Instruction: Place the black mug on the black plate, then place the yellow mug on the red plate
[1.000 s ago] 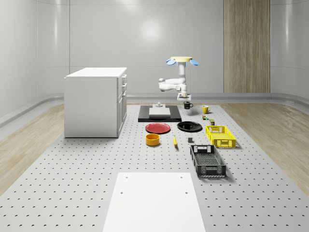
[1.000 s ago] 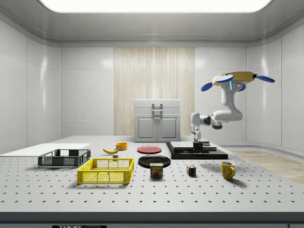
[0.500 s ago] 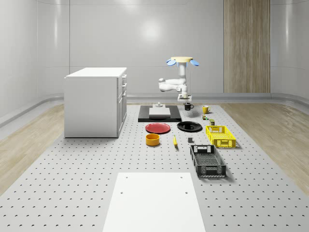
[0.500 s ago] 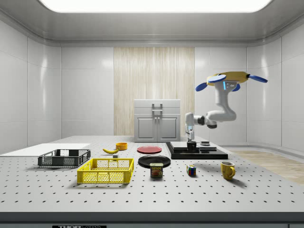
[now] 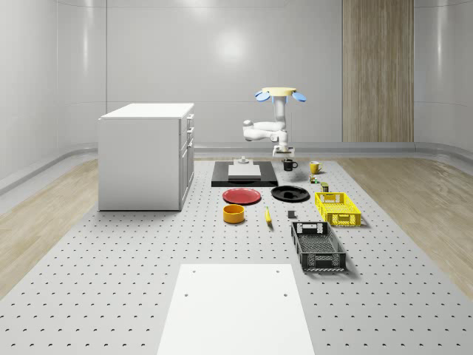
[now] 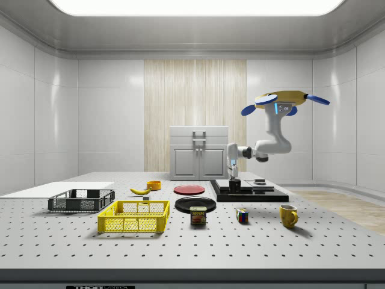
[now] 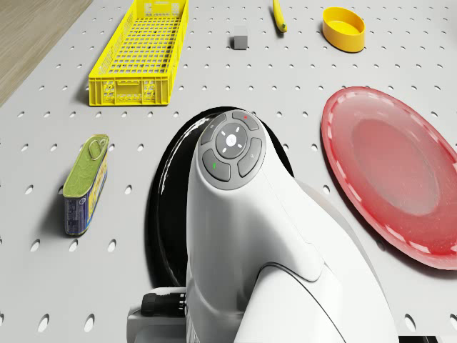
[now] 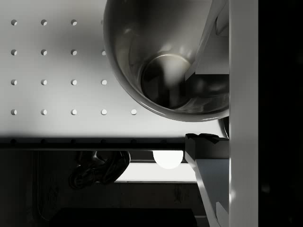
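My gripper is shut on the rim of the black mug, which hangs a little above the table. In the side view the gripper holds the mug in front of the black platform. The wrist view looks down into the mug, whose wall is between the fingers. The drone hovers over the table's far end, behind the black plate. The red plate lies beside the black plate. The yellow mug stands on the table at the whole-scene view's right.
A black platform with a grey block lies at the far end. A white cabinet stands at the whole-scene view's left. A yellow crate, tin can, yellow bowl, banana and black crate lie around the plates.
The drone, arm and held black mug have shifted towards the side view's left, closer to the black plate. The other things have stayed where they were.
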{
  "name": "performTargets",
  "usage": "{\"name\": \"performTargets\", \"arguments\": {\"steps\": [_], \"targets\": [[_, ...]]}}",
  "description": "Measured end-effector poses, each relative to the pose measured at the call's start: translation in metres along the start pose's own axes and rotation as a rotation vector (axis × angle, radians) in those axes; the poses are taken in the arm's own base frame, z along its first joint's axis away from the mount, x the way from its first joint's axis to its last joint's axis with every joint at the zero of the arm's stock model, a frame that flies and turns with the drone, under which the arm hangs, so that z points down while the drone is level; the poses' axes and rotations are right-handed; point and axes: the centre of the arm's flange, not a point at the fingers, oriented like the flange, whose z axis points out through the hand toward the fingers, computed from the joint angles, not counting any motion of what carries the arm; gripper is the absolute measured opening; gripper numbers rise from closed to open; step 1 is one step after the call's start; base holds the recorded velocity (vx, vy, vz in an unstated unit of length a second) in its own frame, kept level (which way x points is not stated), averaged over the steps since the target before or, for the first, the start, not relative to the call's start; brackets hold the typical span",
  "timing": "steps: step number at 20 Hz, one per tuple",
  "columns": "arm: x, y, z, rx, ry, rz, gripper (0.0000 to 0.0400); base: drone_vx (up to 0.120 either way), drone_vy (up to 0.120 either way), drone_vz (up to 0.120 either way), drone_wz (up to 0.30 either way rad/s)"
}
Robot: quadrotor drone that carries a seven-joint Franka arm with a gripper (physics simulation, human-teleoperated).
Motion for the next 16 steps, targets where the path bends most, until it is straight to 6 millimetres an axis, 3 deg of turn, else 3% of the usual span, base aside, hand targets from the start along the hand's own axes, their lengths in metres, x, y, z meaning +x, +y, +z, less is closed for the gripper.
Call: {"name": "performTargets", "arguments": {"steps": [4,7,16], "targets": [[0.0000,0.0000,0.0000,0.000,0.000,0.000,0.0110,0.120,0.000,0.000,0.000],[0.0000,0.0000,0.0000,0.000,0.000,0.000,0.0110,0.120,-0.107,0.000,0.000],[0.0000,0.0000,0.0000,0.000,0.000,0.000,0.0110,0.120,0.000,0.000,0.000]]}}
